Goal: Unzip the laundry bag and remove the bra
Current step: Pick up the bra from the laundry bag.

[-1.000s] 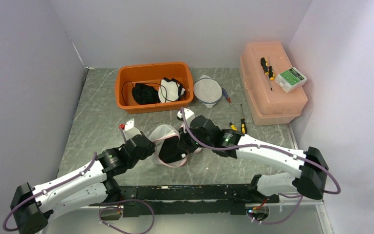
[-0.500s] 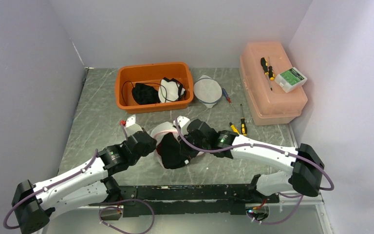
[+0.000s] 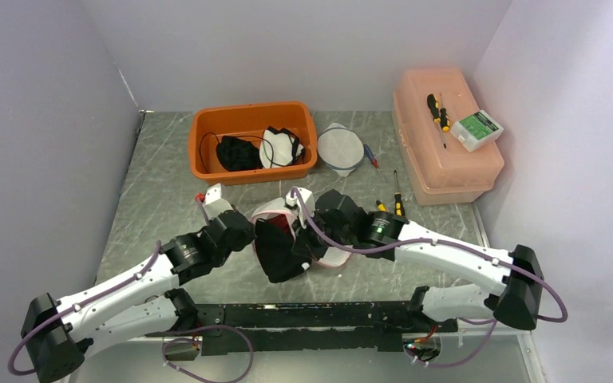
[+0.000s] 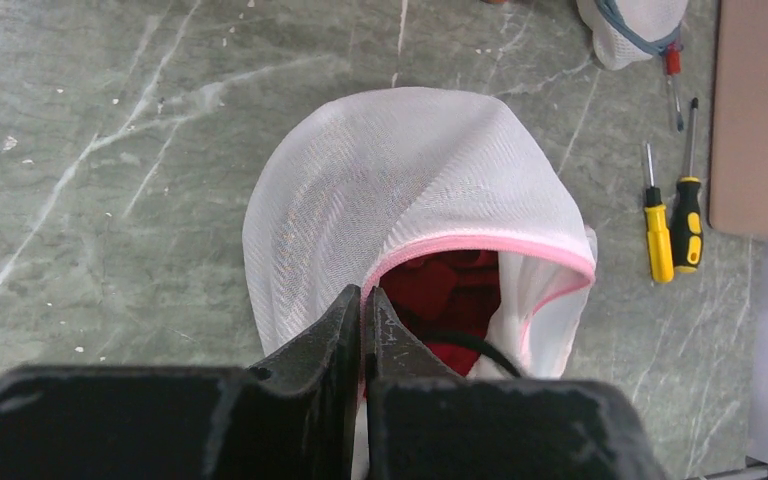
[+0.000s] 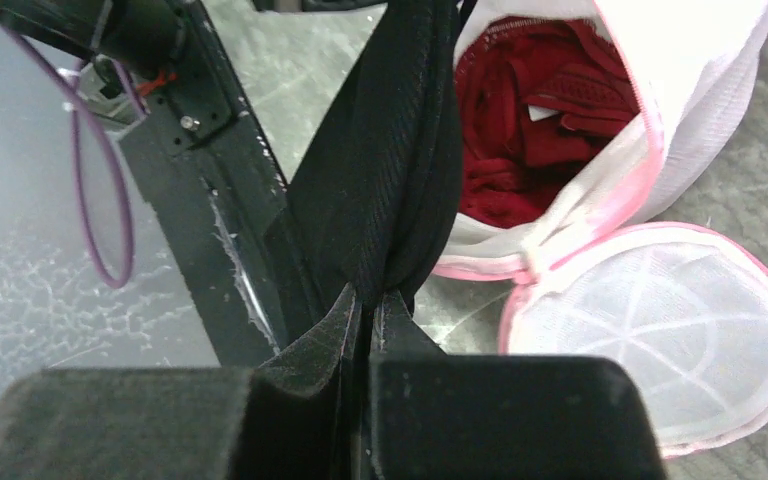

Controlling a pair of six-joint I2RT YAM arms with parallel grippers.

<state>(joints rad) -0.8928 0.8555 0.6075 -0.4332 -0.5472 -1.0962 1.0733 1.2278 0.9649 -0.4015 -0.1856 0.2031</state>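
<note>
Squarely in right hand (image 5: 368, 298), black bra (image 5: 400, 170).

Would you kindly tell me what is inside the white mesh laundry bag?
Through the open mouth of the laundry bag, red fabric shows and the black bra trails out. Anything deeper is covered.

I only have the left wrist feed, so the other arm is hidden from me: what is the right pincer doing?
Observer: The right pincer is shut on a black bra.
Operator: Where is the zip flap?
Observer: The round mesh flap lies open on the table beside the laundry bag.
Operator: Where could the bra go?
Observer: An orange bin behind the bag holds other garments.
</note>
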